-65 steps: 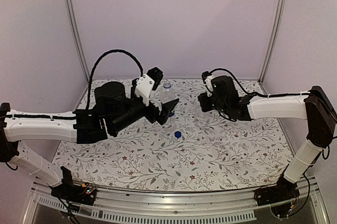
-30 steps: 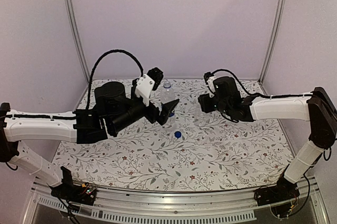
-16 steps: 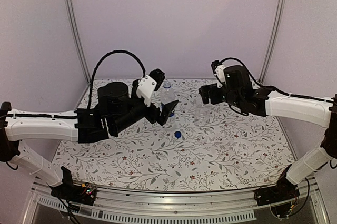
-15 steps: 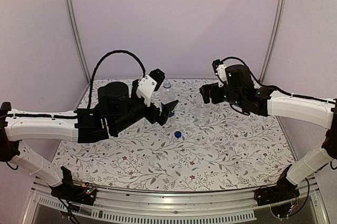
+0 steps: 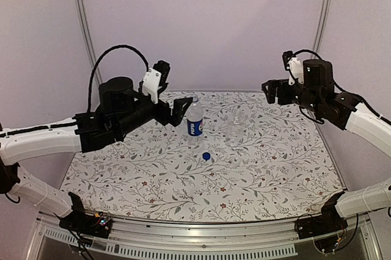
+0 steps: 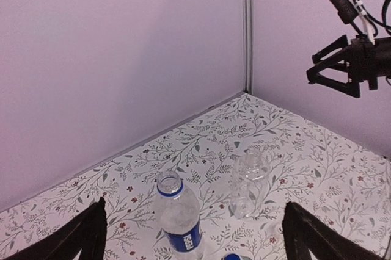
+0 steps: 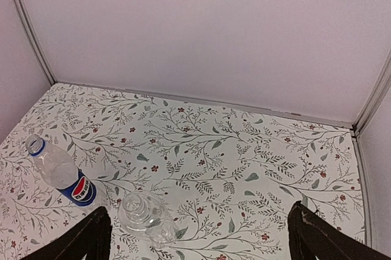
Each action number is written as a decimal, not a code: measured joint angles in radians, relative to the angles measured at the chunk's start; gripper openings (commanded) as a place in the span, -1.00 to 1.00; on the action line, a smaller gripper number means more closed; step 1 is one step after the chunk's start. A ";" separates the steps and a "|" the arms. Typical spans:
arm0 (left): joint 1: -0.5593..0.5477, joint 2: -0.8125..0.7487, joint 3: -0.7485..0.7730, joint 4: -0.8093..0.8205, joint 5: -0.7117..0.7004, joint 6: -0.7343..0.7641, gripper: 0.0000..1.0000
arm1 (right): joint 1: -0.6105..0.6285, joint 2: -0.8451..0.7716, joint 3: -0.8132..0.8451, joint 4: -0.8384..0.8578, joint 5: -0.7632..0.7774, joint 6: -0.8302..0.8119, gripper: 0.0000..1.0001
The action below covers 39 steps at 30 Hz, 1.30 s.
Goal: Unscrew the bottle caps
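At the near edge of the table [image 5: 153,193], a metal rail [image 5: 201,235] carries the bases of two arms. A little further in, one blue cap [image 5: 206,156] lies alone on the surface, just in front of the bottles and touching neither.

Behind it two bottles stand upright, near each other but apart. The labelled bottle [image 5: 195,121] is on the left, its neck open with only a blue ring around it. The clear bottle [image 5: 235,129] is on the right, and its top is too faint to tell whether a cap sits there. No second cap can be made out.

Above and to the left of the labelled bottle hangs the left gripper [image 6: 197,235], fingers spread wide and holding nothing. The right gripper [image 7: 204,237] hangs high at the far right, well apart from the clear bottle, equally wide and empty.

The table has a white cover printed with grey leafy sprigs and small red flowers. Plain pale lilac walls [image 5: 201,28] close it in, with two metal posts [image 5: 82,28] at the far corners.
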<state>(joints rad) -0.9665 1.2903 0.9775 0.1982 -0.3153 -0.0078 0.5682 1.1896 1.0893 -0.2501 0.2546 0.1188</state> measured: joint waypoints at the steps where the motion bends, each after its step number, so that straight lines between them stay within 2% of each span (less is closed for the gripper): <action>1: 0.015 -0.011 0.000 -0.005 0.018 -0.014 0.99 | -0.018 -0.014 0.000 -0.010 -0.012 0.000 0.98; 4: 0.093 -0.052 0.000 -0.031 0.089 -0.077 0.99 | -0.067 -0.045 0.003 -0.042 -0.056 0.003 0.98; 10: 0.322 -0.168 -0.050 -0.053 0.204 -0.176 0.99 | -0.138 -0.047 0.032 -0.100 -0.123 0.021 0.98; 15: 0.417 -0.239 -0.085 -0.064 0.250 -0.201 0.99 | -0.150 -0.022 0.071 -0.121 -0.158 0.027 0.98; 27: 0.446 -0.264 -0.082 -0.137 0.282 -0.145 0.99 | -0.150 -0.076 0.099 -0.156 -0.164 0.015 0.98; 34: 0.446 -0.314 -0.183 -0.117 0.280 -0.089 0.99 | -0.150 -0.228 -0.035 -0.105 -0.150 -0.037 0.98; 39: 0.446 -0.353 -0.199 -0.109 0.251 -0.063 0.99 | -0.150 -0.253 -0.070 -0.079 -0.137 -0.065 0.98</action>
<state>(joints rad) -0.5201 0.9375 0.7788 0.0891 -0.0643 -0.0708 0.4183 0.9363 1.0195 -0.3286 0.1173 0.0540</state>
